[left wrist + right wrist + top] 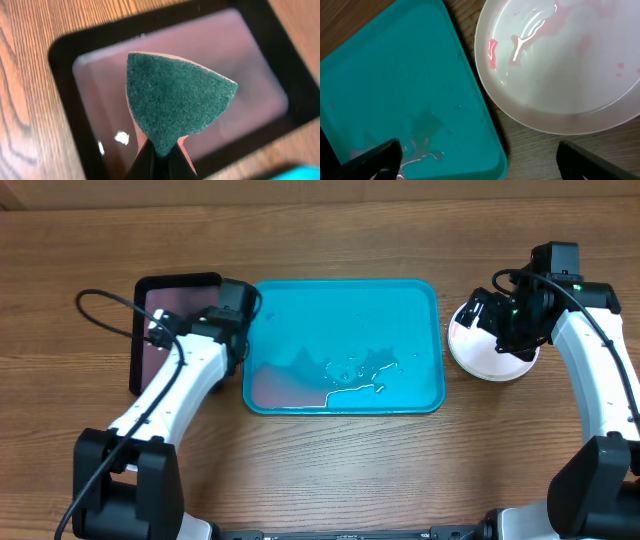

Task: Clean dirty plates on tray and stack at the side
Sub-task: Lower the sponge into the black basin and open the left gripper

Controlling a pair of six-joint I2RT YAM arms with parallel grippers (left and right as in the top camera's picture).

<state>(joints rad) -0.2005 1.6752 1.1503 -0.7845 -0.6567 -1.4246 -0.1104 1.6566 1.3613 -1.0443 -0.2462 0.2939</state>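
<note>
Because the white plate (560,65), on the worktop (530,145) just beside the turquoise tray (395,75), has pink smears, it could get stacked dirty. The right end effector (477,152) hangs wide open above it. The left end effector (160,160) pinches a green sponge (175,95) over the black tray (65,55). Puddles wet the turquoise tray; the worktop is brown wood.

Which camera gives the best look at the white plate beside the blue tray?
The right wrist view: the white plate fills much of the frame, showing pink smears and wet glare. Overhead, it is small and partly covered by the right arm. The left wrist view does not show it.
</note>
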